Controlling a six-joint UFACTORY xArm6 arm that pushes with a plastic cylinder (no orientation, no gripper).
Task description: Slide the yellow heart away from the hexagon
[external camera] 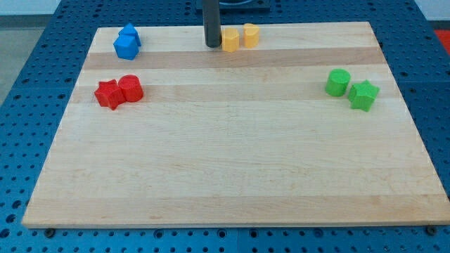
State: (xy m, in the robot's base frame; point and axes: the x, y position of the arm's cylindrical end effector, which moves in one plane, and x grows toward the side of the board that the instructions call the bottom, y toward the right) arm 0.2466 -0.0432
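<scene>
Two yellow blocks sit close together near the view's top edge of the wooden board (232,161). The left yellow block (230,41) is the hexagon and the right yellow block (251,34) is the heart. My tip (212,46) rests on the board just left of the left yellow block, touching or nearly touching it. The dark rod rises out of the view's top.
Two blue blocks (127,42) sit at the top left. A red star (108,94) and a red cylinder (131,88) sit at the left. A green cylinder (338,83) and a green star (363,95) sit at the right.
</scene>
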